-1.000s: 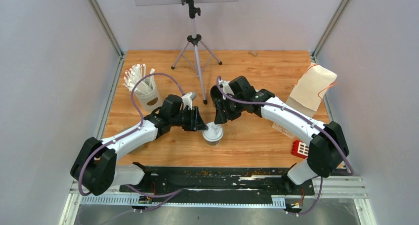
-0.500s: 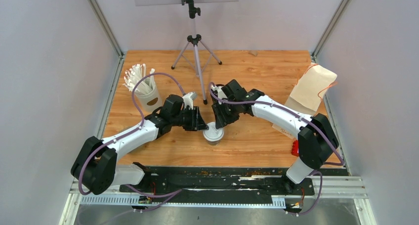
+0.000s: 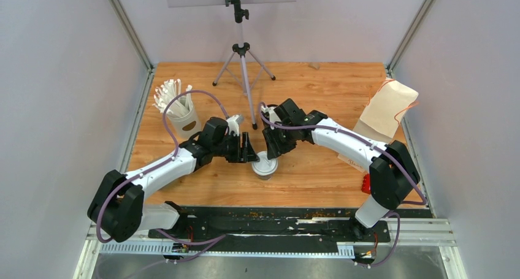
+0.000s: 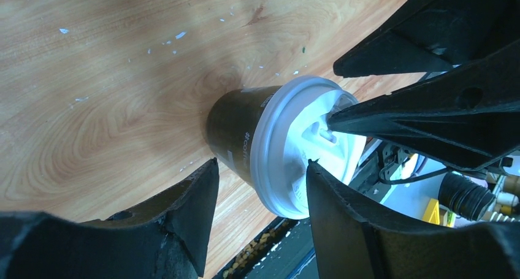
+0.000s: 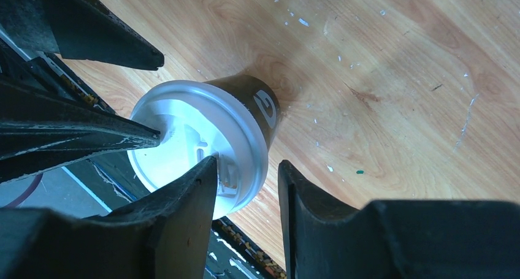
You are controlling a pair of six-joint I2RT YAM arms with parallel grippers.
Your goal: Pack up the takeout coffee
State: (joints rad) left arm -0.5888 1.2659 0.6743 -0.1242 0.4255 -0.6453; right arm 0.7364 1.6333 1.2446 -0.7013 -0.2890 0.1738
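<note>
Standing upright on the wooden table, in its near middle between the two grippers: one coffee cup, dark body with pale markings, round white lid seated on top. I list it as item one.

Item two, left gripper: jaws parted. From its wrist camera I see one finger beside the dark wall of the cup and the other over the edge of the lid, so the lid's rim sits in the gap. Bare wood shows between the outer finger and the cup, so I read no clamp.

Item three, right gripper: jaws parted likewise. One finger lies over the top of the lid. The other stands just outside the rim, with a strip of wood showing between it and the rim. This gripper meets the cup from the side opposite the left gripper. In each wrist view one fingertip of the other gripper reaches the raised centre of the lid; whether it presses there I cannot tell.

Item four, white cup of straws: left side of the table, well apart from the coffee cup.

Item five, tripod: far middle, legs spread on the wood.

Item six, brown paper bag: at the right edge.

Item seven, small red block: near right, partly hidden by the right arm.
</note>
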